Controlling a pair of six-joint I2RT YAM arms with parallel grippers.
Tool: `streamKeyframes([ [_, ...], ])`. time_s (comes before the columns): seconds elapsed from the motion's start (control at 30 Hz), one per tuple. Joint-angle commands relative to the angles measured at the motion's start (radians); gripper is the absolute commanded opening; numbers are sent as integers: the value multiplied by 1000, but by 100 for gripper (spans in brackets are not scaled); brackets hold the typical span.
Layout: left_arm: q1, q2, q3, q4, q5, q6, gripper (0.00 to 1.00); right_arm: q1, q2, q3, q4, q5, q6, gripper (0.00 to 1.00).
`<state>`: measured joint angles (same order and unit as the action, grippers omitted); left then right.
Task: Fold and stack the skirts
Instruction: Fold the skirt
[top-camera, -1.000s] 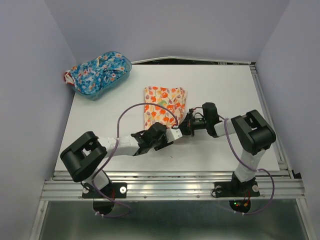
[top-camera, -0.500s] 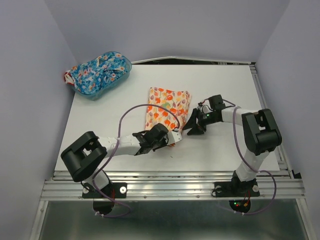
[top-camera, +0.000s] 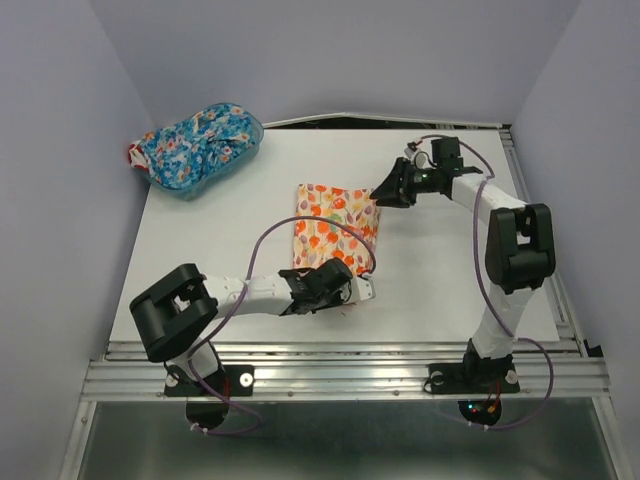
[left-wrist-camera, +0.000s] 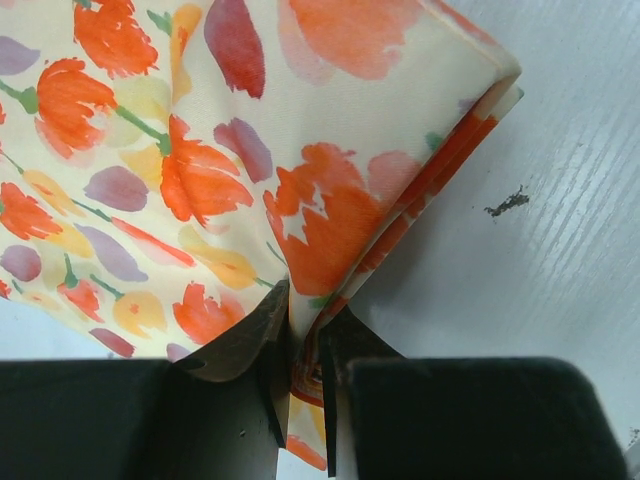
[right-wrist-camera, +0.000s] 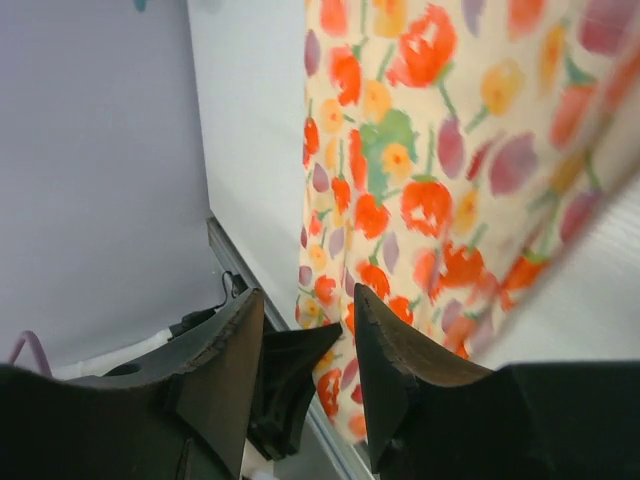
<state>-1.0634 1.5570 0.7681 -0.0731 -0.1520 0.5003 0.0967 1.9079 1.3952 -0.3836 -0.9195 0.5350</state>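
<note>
The cream-yellow skirt (top-camera: 335, 222) with orange-red flowers lies folded in the middle of the table. My left gripper (top-camera: 354, 286) is shut on its near right corner; in the left wrist view the fabric (left-wrist-camera: 200, 150) is pinched between the jaws (left-wrist-camera: 305, 325). My right gripper (top-camera: 386, 189) hovers by the skirt's far right corner, open and empty. In the right wrist view the skirt (right-wrist-camera: 430, 180) shows beyond the gripper (right-wrist-camera: 308, 295). The bright blue skirt (top-camera: 190, 143) lies bunched in the basket at the far left.
The translucent blue plastic basket (top-camera: 251, 137) stands at the table's far left corner. Grey walls close in the left, back and right. A metal rail (top-camera: 350, 350) runs along the near edge by the arm bases.
My right gripper has moved from the skirt's near right corner up to its far right corner. My left gripper has drawn the near corner toward the near edge, and the skirt lies longer.
</note>
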Motion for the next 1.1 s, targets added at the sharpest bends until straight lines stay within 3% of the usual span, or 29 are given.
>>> streamKeyframes([
  [0.0, -6, 0, 46, -80, -7, -20, 0, 133, 69, 68, 245, -82, 132, 46],
  [0.2, -4, -23, 94, -152, 8, -23, 0, 189, 152, -54, 281, -21, 45, 44],
  [0.27, -4, -26, 115, -183, 9, -26, 0, 189, 212, -76, 287, 33, -50, 42],
  [0.43, -4, -61, 174, -267, 29, -20, 0, 189, 305, -146, 292, 123, -159, 33],
  [0.83, -6, -133, 269, -424, 94, -11, 0, 198, 267, -280, 286, 107, -230, 31],
  [1.07, -3, -117, 447, -510, 55, 59, 0, 256, 226, -324, 218, 108, -345, 31],
])
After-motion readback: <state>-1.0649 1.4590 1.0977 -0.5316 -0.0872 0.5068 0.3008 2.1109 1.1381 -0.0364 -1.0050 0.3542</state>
